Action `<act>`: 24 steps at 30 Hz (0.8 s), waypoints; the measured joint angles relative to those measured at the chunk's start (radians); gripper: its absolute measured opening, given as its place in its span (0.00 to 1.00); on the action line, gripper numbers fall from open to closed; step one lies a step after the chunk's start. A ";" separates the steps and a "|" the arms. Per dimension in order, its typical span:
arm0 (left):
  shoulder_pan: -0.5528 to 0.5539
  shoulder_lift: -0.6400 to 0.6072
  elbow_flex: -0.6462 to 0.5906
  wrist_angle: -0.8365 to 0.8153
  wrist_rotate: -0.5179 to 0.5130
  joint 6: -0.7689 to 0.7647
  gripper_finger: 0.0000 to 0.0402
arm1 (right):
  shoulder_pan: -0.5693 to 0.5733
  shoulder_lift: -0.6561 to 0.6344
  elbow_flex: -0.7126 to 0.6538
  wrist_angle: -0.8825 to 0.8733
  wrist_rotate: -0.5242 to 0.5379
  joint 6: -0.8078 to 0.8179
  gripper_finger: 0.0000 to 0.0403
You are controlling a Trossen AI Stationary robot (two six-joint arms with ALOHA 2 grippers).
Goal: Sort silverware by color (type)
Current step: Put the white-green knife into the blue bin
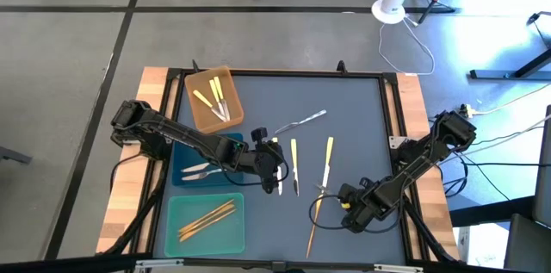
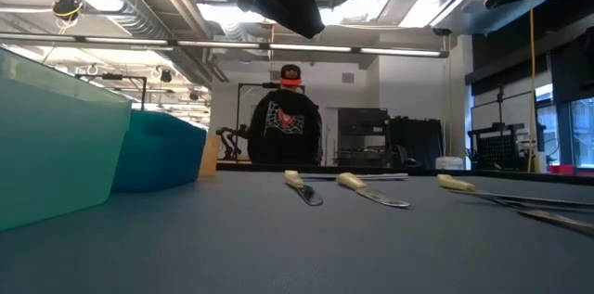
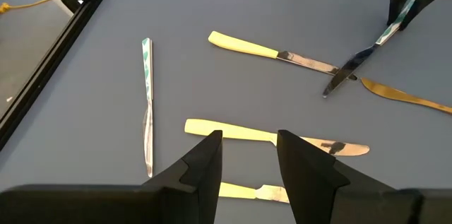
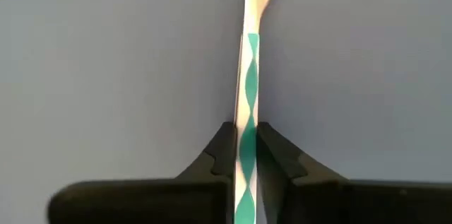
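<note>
Silver utensil (image 4: pixel 248 75) pinched in low, outstretched right tool (image 4: pixel 245 146).

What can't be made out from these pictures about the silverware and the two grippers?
- Teal tray, low view: its wall hides what lies inside.
- Silver utensil, right wrist view: the right gripper is shut on its handle; its working end is cut off by the picture's edge, so its type is unclear.
- Left gripper, high view: too small to read; the left wrist view shows it open above a yellow-handled knife.
- Lowest yellow-handled utensil, left wrist view: hidden partly behind the fingers.
</note>
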 joint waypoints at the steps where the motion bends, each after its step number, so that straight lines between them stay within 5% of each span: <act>1: 0.000 0.000 0.000 0.000 0.000 0.000 0.32 | 0.000 0.000 0.000 0.000 0.000 0.000 0.05; 24: 0.000 -0.010 0.000 0.000 -0.005 0.091 0.32 | 0.000 -0.002 -0.001 0.009 0.016 0.000 0.01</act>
